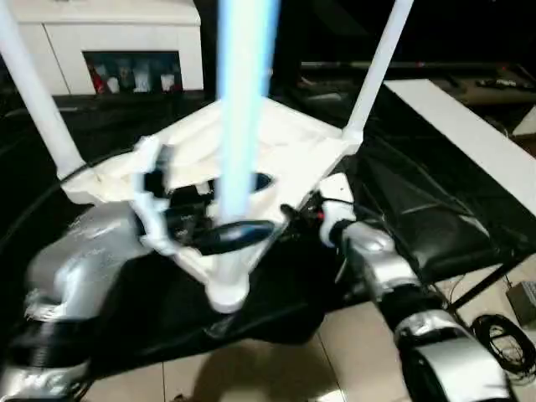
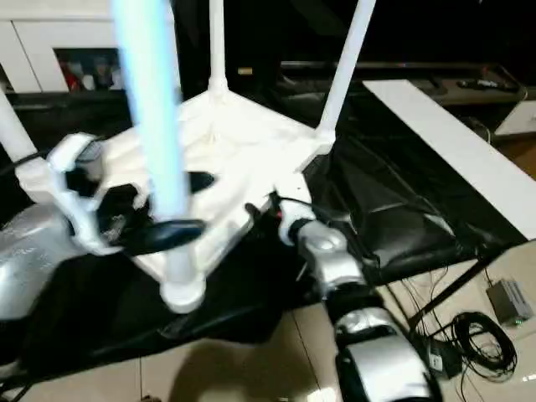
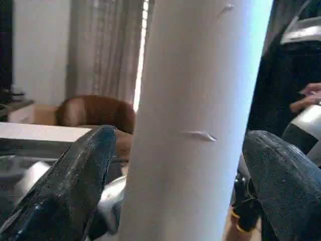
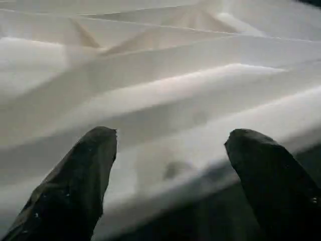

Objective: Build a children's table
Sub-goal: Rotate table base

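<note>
Table top [image 1: 285, 146] upside down on black surface, three legs socketed. Left hand [image 3: 175, 165] straddles fourth leg [image 1: 243, 109] well above near corner socket [image 1: 228, 293], fingers apart (no clamp visible). Right hand [image 4: 168, 165] open at top's edge. Next, probably: press leg fully home.

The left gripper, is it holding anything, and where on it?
The left gripper brackets the nearest table leg partway up the tube, well above its corner socket; firm contact cannot be told.

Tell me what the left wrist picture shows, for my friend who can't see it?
A thick white table leg stands upright between the left gripper's two black fingers, which sit apart on either side of it. Behind are curtains and something brown.
</note>
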Controlling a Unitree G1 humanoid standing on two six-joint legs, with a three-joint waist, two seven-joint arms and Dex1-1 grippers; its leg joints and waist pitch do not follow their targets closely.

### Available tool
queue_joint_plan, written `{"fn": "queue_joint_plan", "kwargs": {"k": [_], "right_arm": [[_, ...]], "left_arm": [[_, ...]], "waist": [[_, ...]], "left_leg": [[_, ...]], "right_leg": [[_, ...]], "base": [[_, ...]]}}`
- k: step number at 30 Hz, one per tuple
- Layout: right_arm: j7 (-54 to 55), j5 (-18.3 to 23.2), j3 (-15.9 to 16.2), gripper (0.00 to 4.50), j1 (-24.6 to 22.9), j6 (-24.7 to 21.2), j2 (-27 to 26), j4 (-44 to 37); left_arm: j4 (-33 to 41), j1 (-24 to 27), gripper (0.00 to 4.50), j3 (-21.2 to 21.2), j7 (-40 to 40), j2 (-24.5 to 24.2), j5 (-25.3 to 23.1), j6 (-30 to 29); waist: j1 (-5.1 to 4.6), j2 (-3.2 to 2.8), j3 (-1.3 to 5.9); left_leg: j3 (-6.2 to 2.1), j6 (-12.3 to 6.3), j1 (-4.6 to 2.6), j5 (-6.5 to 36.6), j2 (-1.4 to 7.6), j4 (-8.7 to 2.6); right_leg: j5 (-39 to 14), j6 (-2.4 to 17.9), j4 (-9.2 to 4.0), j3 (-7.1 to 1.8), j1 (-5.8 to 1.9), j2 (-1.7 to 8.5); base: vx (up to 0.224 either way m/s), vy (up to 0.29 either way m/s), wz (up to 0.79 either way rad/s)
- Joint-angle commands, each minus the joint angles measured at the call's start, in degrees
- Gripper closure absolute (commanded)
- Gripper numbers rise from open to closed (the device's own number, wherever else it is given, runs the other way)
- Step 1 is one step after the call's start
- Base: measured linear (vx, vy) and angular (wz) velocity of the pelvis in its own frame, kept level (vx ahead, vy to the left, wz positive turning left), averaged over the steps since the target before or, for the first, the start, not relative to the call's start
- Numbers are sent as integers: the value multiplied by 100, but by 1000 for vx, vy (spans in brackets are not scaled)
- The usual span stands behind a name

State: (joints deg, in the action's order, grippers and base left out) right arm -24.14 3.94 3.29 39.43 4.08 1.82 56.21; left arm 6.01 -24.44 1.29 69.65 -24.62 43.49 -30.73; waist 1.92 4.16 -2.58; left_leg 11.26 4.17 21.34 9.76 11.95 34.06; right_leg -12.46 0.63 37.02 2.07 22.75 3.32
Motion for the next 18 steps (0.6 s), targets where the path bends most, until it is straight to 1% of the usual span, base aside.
{"fn": "queue_joint_plan", "kwargs": {"k": [1, 2, 4, 5, 7, 8, 9, 10, 13, 14, 15, 17, 18], "right_arm": [[-59, 31, -15, 63, 149, 37, -24, 187], [-24, -6, 18, 63, 176, 102, -55, 227], [188, 6, -47, 63, 231, 202, -79, 251], [318, 38, -120, 63, 261, 235, -83, 254], [658, 103, -333, 63, 342, 470, -4, 246], [924, 150, -498, 63, 387, 628, 92, 226], [944, 153, -511, 63, 390, 641, 100, 224], [1218, 121, -627, 63, 424, 642, 226, 291], [1761, -45, -672, 63, 455, 390, 508, 611], [1761, -45, -672, 63, 455, 390, 508, 611], [1934, -72, -692, 63, 439, 311, 607, 738], [1894, -38, -707, 63, 426, 220, 621, 787], [1669, -61, -615, 63, 395, 37, 604, 871]], "left_arm": [[-7, -161, 6, 227, -8, 65, -112, 47], [-22, -202, 6, 299, 4, 102, -155, 71], [-74, -252, 6, 371, -14, 146, -249, 137], [-116, -274, 6, 385, -27, 166, -302, 176], [-239, -311, 6, 377, -38, 192, -457, 282], [-331, -327, 6, 353, -47, 205, -547, 361], [-339, -328, 6, 351, -48, 206, -554, 367], [-399, -335, 6, 350, -43, 175, -587, 393], [-415, -311, 6, 350, -39, 120, -582, 410], [-415, -311, 6, 350, -39, 120, -582, 410], [-406, -295, 6, 351, -37, 110, -576, 415], [-395, -288, 6, 355, -28, 103, -566, 400], [-370, -283, 6, 360, -9, 103, -544, 380]], "waist": [[-2, -152, 346], [-6, -143, 340], [7, -144, 335], [6, -141, 334], [15, -150, 329], [16, -148, 324], [23, -144, 329], [22, -144, 333], [19, -146, 347], [21, -142, 351], [21, -138, 352], [3, -132, 360], [-1, -138, 357]], "left_leg": [[-50, 270, -104, 1079, 112, -362], [-49, 259, -105, 1085, 114, -366], [-47, 272, -112, 1124, 120, -368], [-47, 276, -117, 1141, 121, -370], [-46, 309, -125, 1183, 122, -374], [-43, 339, -128, 1222, 118, -373], [-42, 358, -135, 1231, 116, -370], [-48, 373, -129, 1209, 113, -371], [-32, 378, -124, 1064, 83, -349], [-30, 369, -119, 1029, 78, -344], [-23, 328, -97, 1011, 67, -333], [-27, 265, -77, 953, 68, -329], [-30, 257, -69, 958, 66, -330]], "right_leg": [[-221, 1094, -395, -250, -250, 322], [-183, 1120, -395, -246, -248, 315], [-239, 1113, -398, -248, -247, 326], [-262, 1107, -401, -246, -244, 323], [-341, 1075, -412, -248, -234, 328], [-405, 1033, -425, -250, -229, 323], [-429, 1009, -421, -249, -233, 322], [-417, 977, -408, -245, -242, 314], [-170, 972, -387, -239, -250, 288], [-108, 981, -383, -240, -255, 287], [-33, 994, -382, -246, -268, 290], [67, 1031, -373, -241, -283, 288], [62, 1037, -375, -240, -289, 290]], "base": [[0, 0, 0], [0, 0, 0], [0, 0, 0], [0, 0, 0], [0, 0, 0], [0, 0, 0], [0, 0, 0], [0, 0, 0], [0, 0, 0], [0, 0, 0], [0, 0, 0], [0, 0, 0], [0, 0, 0]]}}
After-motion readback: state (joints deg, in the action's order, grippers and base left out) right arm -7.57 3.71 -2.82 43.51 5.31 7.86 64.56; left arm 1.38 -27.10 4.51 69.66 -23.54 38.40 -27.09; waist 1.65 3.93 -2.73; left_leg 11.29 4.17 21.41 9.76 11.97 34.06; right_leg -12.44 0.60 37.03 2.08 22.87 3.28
